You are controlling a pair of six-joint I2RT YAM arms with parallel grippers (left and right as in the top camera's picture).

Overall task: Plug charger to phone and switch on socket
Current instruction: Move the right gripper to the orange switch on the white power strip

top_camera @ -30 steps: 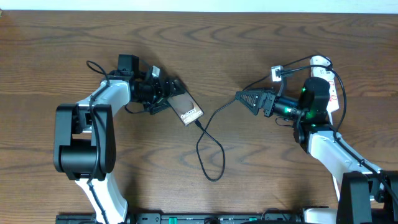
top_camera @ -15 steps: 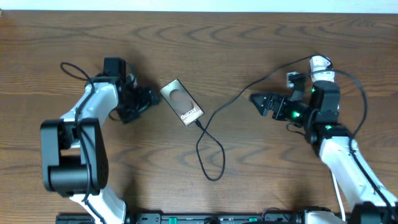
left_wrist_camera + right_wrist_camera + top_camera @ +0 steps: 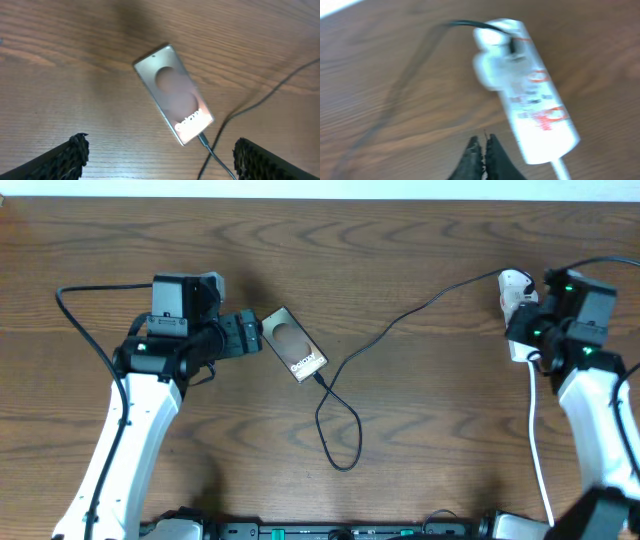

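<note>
Fingers [image 3: 70, 155] of your left gripper [image 3: 160, 142] are spread wide and hold nothing. The phone [image 3: 175, 100] lies flat on the table [image 3: 400, 240] between and ahead of them, untouched. Seen from overhead, this gripper sits just beside the phone's plain end, the one away from the lettering.

Fingers [image 3: 472, 160] of your right gripper [image 3: 482, 142] are pressed together and hold nothing.

**Charger.** The charger [image 3: 340, 420] leaves the phone's lettered end and loops toward the near edge of the table. It then runs away from the phone to the far right. Its connector [image 3: 202, 140] meets the lettered end squarely and appears seated, so you may judge the plugging step done.

**Socket.** The socket [image 3: 540, 115] lies well apart from the phone, at the other end of the charger. A white adapter [image 3: 487, 70] sits in its end outlet. Your right gripper is there too, its closed tips near the socket's long side and not touching it. How high they hang above the table cannot be told.

**Remaining.** What is left is the switch. Red marks [image 3: 552, 115] show on the socket's face, but the wrist view is too blurred to tell which is the switch or whether it is on. Closed tips suit a press. You would need to bring them over the right mark and push straight down, since a glancing push could slide the socket.
</note>
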